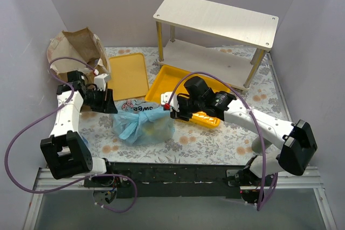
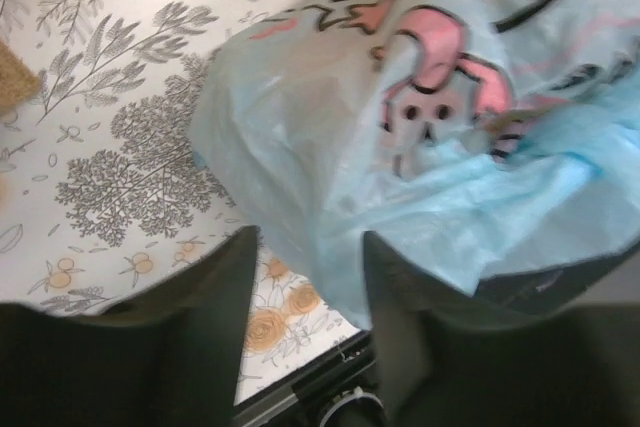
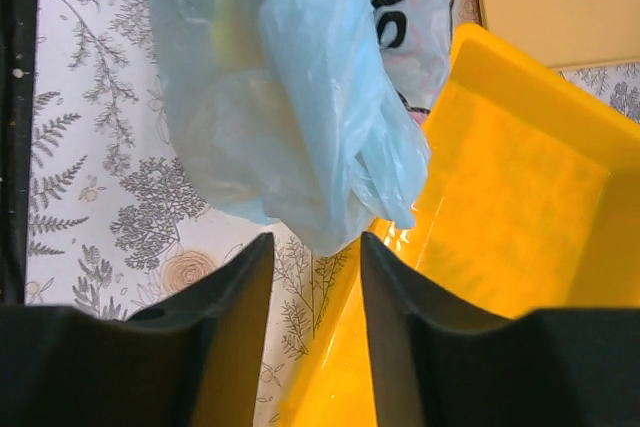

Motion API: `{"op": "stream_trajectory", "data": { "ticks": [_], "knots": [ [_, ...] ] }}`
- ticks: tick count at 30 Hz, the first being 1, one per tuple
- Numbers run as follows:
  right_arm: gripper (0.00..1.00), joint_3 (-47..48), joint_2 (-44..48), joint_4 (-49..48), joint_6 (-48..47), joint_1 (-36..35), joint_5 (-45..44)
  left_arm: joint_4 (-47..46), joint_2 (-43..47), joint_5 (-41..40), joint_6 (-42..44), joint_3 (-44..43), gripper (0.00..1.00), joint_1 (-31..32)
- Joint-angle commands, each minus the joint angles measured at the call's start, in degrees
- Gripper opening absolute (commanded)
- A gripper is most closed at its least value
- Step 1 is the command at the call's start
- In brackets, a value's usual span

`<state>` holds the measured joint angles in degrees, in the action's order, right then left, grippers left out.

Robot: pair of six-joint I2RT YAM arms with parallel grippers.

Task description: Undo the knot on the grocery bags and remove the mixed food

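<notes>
Counting two bags (image 1: 143, 125) (image 1: 75, 47), two yellow trays (image 1: 128, 76) (image 1: 168, 72).

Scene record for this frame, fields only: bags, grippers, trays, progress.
plastic bag: light blue, on the table between the arms, top knotted
contents: something yellow shows through; nothing out
paper bag: brown, far left, beside the flat yellow tray
left gripper: jaws apart at the plastic bag's edge
right gripper: jaws apart at the bag's twisted end, beside the deep yellow tray
shelf: far right
progress: knot not undone
</notes>
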<state>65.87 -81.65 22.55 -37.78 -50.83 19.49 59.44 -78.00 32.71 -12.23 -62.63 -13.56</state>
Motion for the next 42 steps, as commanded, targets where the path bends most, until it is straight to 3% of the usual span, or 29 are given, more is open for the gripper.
{"op": "stream_trajectory", "data": {
  "ticks": [1,2,5,11,18,19,23,25,26,27,37,40,42],
  "knots": [
    [0.53,5.21,0.70,1.27,-1.16,-2.51,4.24,8.04,3.55,14.19,8.35,-7.84,0.54,-0.41],
    [0.54,6.28,0.09,1.19,-0.98,-2.78,4.51,9.28,3.81,17.97,9.41,-9.51,0.60,-0.41],
    [0.57,10.06,-3.16,0.31,0.42,-3.40,6.00,14.90,3.82,22.82,16.08,-10.67,0.63,-0.32],
    [0.56,13.93,-9.93,-0.93,2.80,-3.75,7.32,16.23,4.35,23.10,22.86,-4.96,0.62,-0.06],
    [0.54,15.61,-14.32,-0.22,2.19,-4.98,9.43,14.22,2.85,20.73,25.06,0.40,0.59,2.13],
    [0.49,15.52,-14.50,-0.40,2.27,-5.07,9.43,13.43,3.11,20.55,25.06,1.71,0.57,2.40],
    [0.24,15.00,-14.24,-1.36,3.94,-5.07,9.17,6.41,4.52,16.34,21.46,3.39,0.39,3.89],
    [0.16,14.03,-13.02,-1.54,3.85,-5.07,8.64,4.90,4.52,14.32,20.85,3.83,0.21,3.98],
    [0.13,13.50,-12.40,-1.63,3.59,-5.07,8.38,4.11,4.43,12.49,20.76,4.01,0.05,4.07],
    [0.11,13.06,-10.74,-1.11,2.98,-5.07,7.59,3.84,4.61,11.51,20.67,4.18,0.00,3.98],
    [0.07,-4.15,5.52,1.71,-0.81,-1.03,2.05,5.16,7.95,4.47,22.51,7.26,0.00,1.35],
    [0.13,-7.41,8.87,2.50,-1.77,0.64,1.61,6.30,8.04,6.74,23.38,5.69,0.00,1.08],
    [0.23,-6.90,9.84,2.85,-2.21,0.73,1.17,8.40,8.12,9.46,23.57,3.14,0.15,1.08]
  ]
}}
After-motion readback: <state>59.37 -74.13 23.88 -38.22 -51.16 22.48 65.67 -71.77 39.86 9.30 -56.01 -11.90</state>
